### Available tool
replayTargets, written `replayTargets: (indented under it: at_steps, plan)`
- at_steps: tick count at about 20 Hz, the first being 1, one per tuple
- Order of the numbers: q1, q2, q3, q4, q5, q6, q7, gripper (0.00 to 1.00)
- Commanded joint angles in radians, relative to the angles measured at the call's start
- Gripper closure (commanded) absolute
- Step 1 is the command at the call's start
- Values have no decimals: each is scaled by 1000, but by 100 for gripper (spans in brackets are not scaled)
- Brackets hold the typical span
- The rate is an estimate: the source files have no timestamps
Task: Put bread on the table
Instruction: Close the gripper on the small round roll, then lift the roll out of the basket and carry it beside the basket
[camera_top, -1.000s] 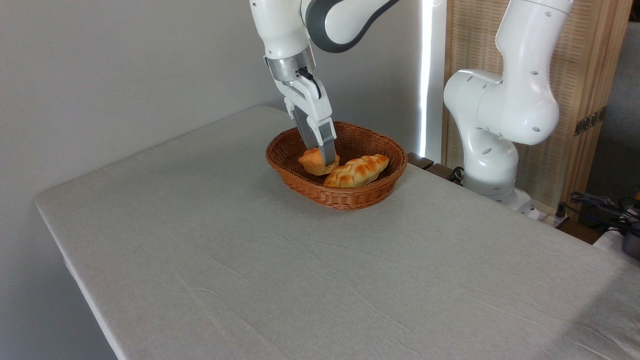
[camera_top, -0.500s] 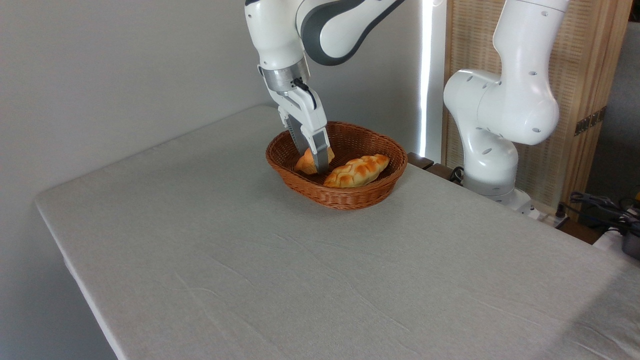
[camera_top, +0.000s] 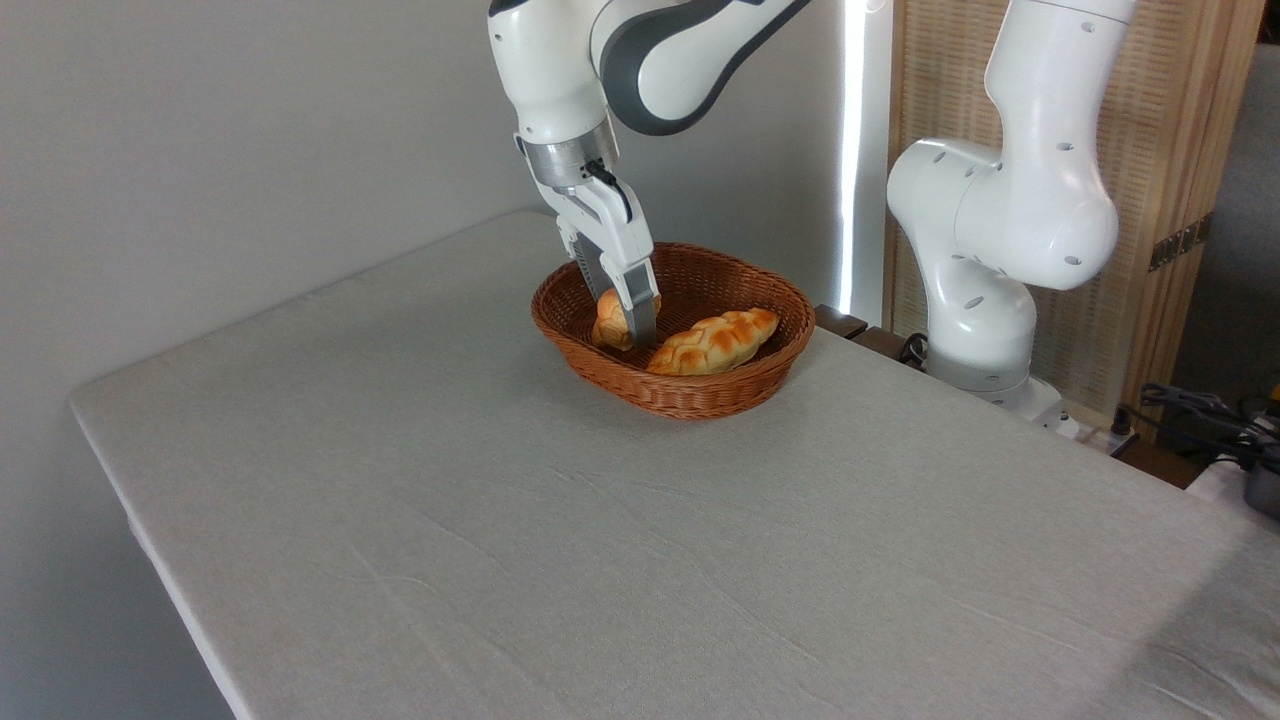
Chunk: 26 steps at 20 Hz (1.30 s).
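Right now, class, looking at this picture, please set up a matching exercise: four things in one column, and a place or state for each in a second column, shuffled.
Things
1. small round orange bun
2. long golden braided loaf
3. brown oval wicker basket
4. pale grey cloth-covered table

Places or states
A. stands on the cloth
B. lies free in the basket's right half
C. carries the basket
D. between the end effector's closing fingers

Pairs: 1-D, 2-B, 3-A, 4-C

No readable text, label, brand, number or sign shows anywhere.
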Motion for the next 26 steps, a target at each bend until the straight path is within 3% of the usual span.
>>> replayTargets:
  at_steps: [1, 4, 8, 13, 16, 19, 21, 24, 26]
  plan:
    - [-4, -1, 13, 1, -17, 3, -1, 94]
    - [-2, -3, 16, 4, -15, 1, -1, 100]
    - [-2, -4, 31, 36, -12, -8, -8, 100]
    - [-4, -1, 145, 275, -18, -212, -4, 100]
    - [-4, 45, 215, 356, -40, -198, 6, 100]
    - [-5, 129, 248, 390, -50, -56, 12, 95]
    - [-5, 196, 249, 389, -69, 76, 10, 85]
    - [-7, 282, 248, 384, -104, 242, 10, 61]
    - [-18, 306, 248, 383, -104, 271, 9, 34]
